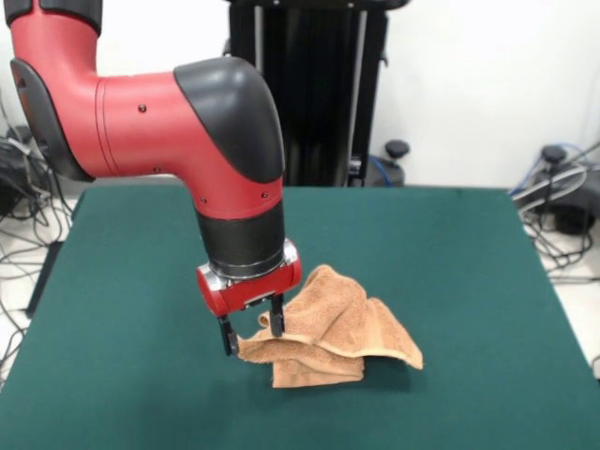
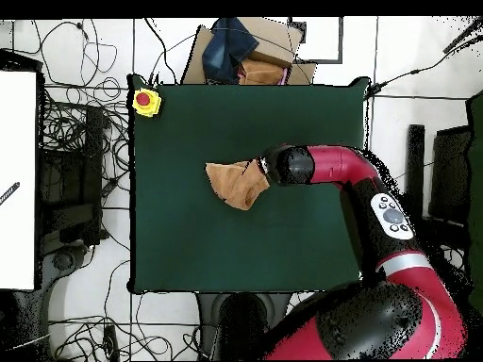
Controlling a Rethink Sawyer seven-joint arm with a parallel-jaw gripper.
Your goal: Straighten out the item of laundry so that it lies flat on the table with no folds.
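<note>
My gripper hung over the table, fingers parted, straddling the raised edge of the crumpled towel. The rest of the towel bunched to one side of them. Bare green felt lay wide all around.

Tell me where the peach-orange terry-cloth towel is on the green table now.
In the front view the crumpled peach-orange terry-cloth towel lies near the middle of the dark green felt table, slightly toward the camera, directly right of the red arm's hand, whose fingers reach its edge.
</note>
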